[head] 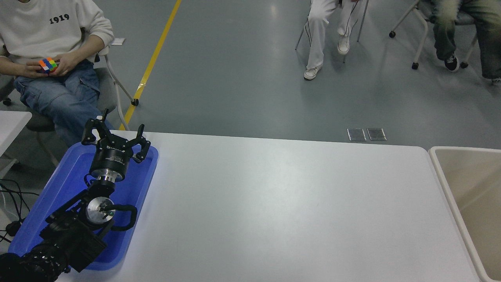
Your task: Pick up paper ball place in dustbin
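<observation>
The beige dustbin (450, 184) stands at the table's right edge, cut off by the picture's right side; the part of its inside that shows holds nothing. The paper ball is out of view. My right gripper and arm are out of view. My left gripper (114, 137) is parked at the lower left over the blue tray (70, 172), its fingers spread open and empty.
The white table (274, 203) spans the middle. A person sits at the far left holding a coloured puzzle cube (47, 64). Other seated people's legs and chairs show at the top right, away from the table.
</observation>
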